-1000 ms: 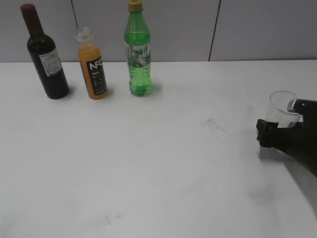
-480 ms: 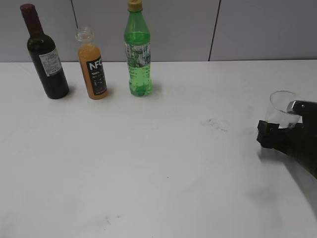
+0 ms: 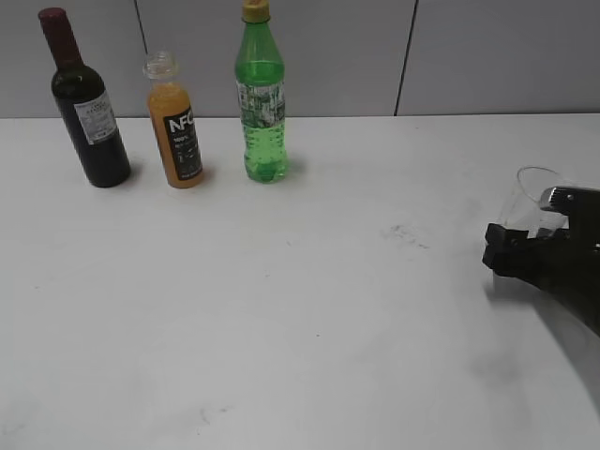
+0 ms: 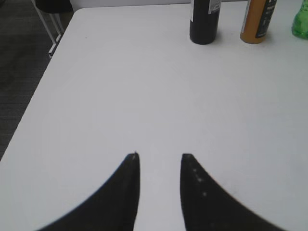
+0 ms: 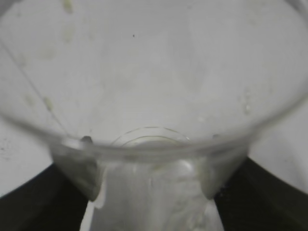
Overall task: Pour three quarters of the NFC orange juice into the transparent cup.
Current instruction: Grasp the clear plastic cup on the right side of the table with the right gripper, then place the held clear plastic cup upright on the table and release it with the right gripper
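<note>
The NFC orange juice stands uncapped at the back left of the table, its lower part also showing in the left wrist view. The transparent cup is at the far right, tilted slightly, and it fills the right wrist view. My right gripper has its black fingers against both sides of the cup near its base. My left gripper hovers open over bare table, well short of the bottles, with nothing between its fingers.
A dark wine bottle stands left of the juice and a green soda bottle right of it, all in a row by the grey wall. The table's left edge drops to a dark floor.
My right gripper's jaws have narrowed around the cup, and the cup has tipped a little to the right. The left gripper and the bottles have not moved.
</note>
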Motion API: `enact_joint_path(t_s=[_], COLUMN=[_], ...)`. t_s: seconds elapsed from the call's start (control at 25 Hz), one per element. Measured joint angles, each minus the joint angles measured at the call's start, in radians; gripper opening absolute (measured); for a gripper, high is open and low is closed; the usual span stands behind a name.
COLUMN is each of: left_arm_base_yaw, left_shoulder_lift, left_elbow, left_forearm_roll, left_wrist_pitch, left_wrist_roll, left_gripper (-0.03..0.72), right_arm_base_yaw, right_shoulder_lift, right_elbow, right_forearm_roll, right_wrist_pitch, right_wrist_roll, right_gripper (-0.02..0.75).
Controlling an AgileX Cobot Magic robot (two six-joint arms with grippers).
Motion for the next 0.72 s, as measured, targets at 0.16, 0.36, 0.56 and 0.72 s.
enact_joint_path(t_s=[0.16, 0.36, 0.56, 0.72], left_arm_base_yaw=[0.0, 0.0, 0.0, 0.0], left_shoulder_lift=[0.0, 0.0, 0.0, 0.0], left_elbow=[0.0, 0.0, 0.0, 0.0], left_forearm_roll=[0.0, 0.0, 0.0, 0.0], left_wrist_pitch=[0.0, 0.0, 0.0, 0.0], left_wrist_roll=[0.0, 0.0, 0.0, 0.0], left_gripper=[0.237, 0.237, 0.237, 0.237], right_arm_base_yaw=[0.0, 0.0, 0.0, 0.0], right_shoulder_lift=[0.0, -0.042, -0.075, -0.077], right_elbow=[-0.001, -0.001, -0.033, -0.113], right_forearm_roll=[-0.091, -0.289, -0.514, -0.764], right_wrist_pitch=[0.0, 0.001, 0.001, 0.001], right_wrist_roll=[-0.009, -0.063, -0.087, -0.08], right_gripper=[0.534, 0.534, 0.534, 0.534])
